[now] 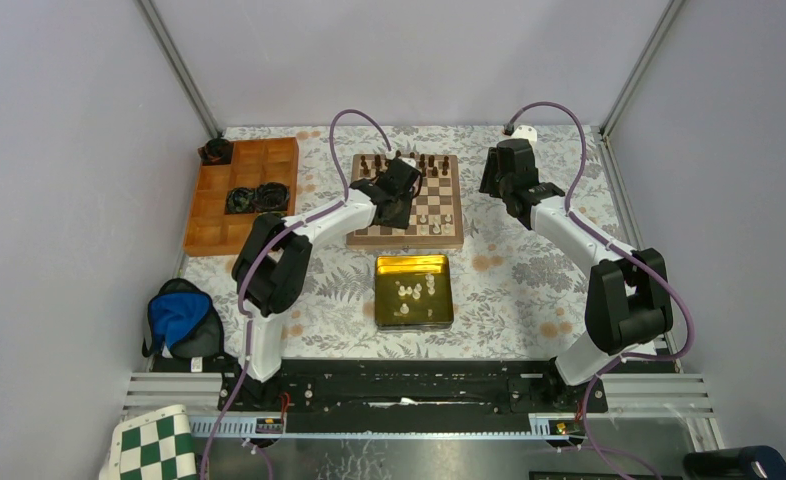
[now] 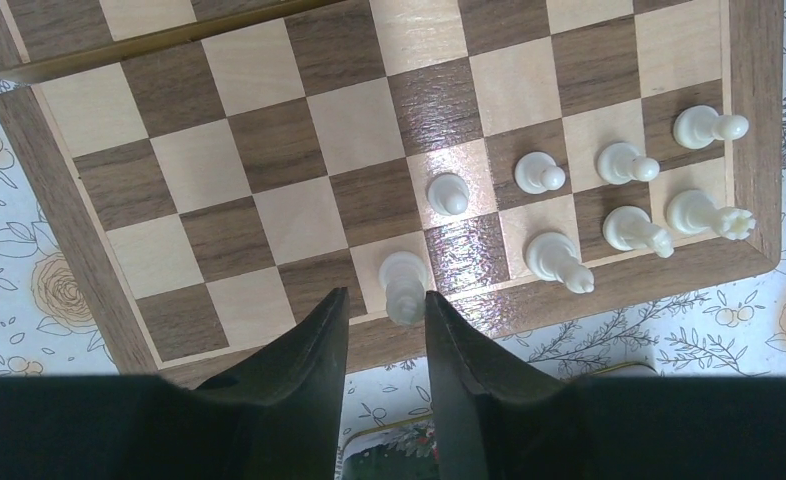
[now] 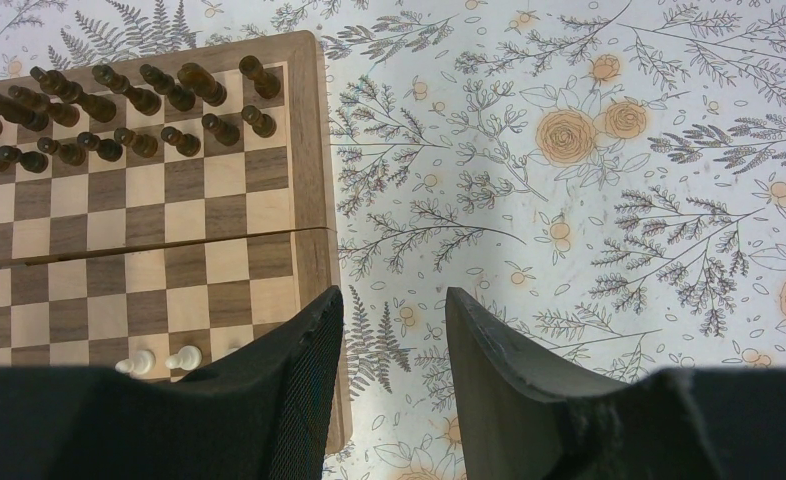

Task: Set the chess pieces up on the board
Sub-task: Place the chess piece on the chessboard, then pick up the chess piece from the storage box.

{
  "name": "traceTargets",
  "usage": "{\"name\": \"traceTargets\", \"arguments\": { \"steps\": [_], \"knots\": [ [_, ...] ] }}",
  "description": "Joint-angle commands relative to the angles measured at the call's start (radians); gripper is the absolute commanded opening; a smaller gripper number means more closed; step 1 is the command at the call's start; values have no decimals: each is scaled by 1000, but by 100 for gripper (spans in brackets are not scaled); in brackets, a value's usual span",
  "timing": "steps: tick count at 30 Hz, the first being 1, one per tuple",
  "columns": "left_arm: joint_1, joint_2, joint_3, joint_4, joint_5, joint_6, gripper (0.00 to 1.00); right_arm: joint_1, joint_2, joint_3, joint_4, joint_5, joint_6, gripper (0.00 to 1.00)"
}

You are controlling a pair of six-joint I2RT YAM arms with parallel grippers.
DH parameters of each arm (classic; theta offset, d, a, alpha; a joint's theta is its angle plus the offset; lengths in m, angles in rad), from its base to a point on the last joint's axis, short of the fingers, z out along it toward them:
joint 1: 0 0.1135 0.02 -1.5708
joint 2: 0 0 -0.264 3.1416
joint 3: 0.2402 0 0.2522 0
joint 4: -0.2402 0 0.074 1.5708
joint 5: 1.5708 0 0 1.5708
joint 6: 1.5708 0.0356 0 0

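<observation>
Closest in, a few white pieces (image 1: 410, 293) sit in a gold tin (image 1: 414, 260) on the desk. They look tiny, light, hard and smooth, so one could tip or slip, and it seems best to pinch it by its thin middle from above. Farther on, the left jaws stand apart around one piece (image 2: 406, 285) on the near row of the board (image 2: 269, 200), not squeezing it, with seven more close by. The right jaws hang apart with nothing in them beside the board, and dark pieces (image 3: 119, 90) fill its far rows.

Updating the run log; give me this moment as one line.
left end effector: open, straddling white piece on board | right end effector: open, empty, beside board
</observation>
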Motion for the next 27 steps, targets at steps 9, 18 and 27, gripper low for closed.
{"name": "traceTargets", "arguments": {
  "steps": [9, 18, 27],
  "knots": [
    [-8, -54, 71, 9, -11, -3, 46, -4, -45, -9, 44, -32, -6, 49],
    [-21, -149, 70, -14, -34, -38, 52, 60, -136, -63, 60, -61, -49, 47],
    [-21, -386, -155, 3, -185, -171, 55, 268, -250, -166, -48, -53, -40, 45]
  ]
}}
